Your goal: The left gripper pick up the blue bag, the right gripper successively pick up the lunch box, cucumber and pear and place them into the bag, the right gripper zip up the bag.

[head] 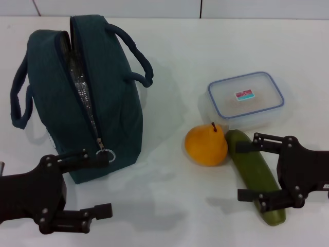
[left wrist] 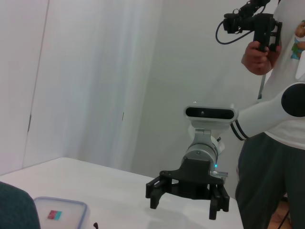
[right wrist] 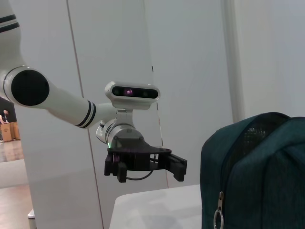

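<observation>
Teal-blue bag (head: 85, 98) upright at table's (head: 169, 51) left, zip part open; clear lunch box (head: 245, 99) at right, cucumber (head: 255, 175) and orange-yellow pear (head: 206, 145) touching just before it. Left gripper (head: 97, 185) wide open, empty, beside bag's near end. Right gripper (head: 245, 172) wide open, empty, hovering above cucumber.

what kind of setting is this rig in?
Probably an indoor lab or data-collection room: a plain white table against white wall panels, and a person standing by the table holding a hand controller.
</observation>
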Action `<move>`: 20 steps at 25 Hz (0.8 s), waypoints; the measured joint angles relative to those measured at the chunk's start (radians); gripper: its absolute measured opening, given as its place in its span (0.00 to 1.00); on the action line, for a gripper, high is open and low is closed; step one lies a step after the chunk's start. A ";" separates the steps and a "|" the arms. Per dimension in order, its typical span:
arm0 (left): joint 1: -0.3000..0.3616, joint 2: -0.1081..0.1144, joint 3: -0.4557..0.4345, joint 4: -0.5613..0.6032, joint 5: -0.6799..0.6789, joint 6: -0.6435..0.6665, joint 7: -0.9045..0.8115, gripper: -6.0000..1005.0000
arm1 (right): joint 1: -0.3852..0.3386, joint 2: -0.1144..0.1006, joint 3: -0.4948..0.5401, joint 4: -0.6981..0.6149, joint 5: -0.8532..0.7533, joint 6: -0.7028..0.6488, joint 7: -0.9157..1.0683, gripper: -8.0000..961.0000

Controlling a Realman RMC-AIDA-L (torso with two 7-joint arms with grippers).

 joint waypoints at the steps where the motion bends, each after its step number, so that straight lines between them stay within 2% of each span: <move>1: 0.000 0.000 0.000 0.000 0.000 0.000 0.000 0.88 | -0.002 0.000 0.000 0.000 0.000 0.000 -0.002 0.92; 13: 0.000 -0.003 -0.006 0.000 -0.004 -0.005 0.002 0.88 | 0.000 0.000 -0.023 0.002 0.000 -0.003 -0.009 0.91; 15: 0.000 -0.005 -0.033 0.004 -0.017 0.006 0.003 0.88 | 0.000 0.000 -0.022 0.002 0.000 -0.002 -0.009 0.91; 20: 0.004 -0.002 -0.168 0.013 -0.117 0.027 -0.022 0.88 | -0.003 0.000 -0.016 0.002 0.000 0.004 -0.009 0.91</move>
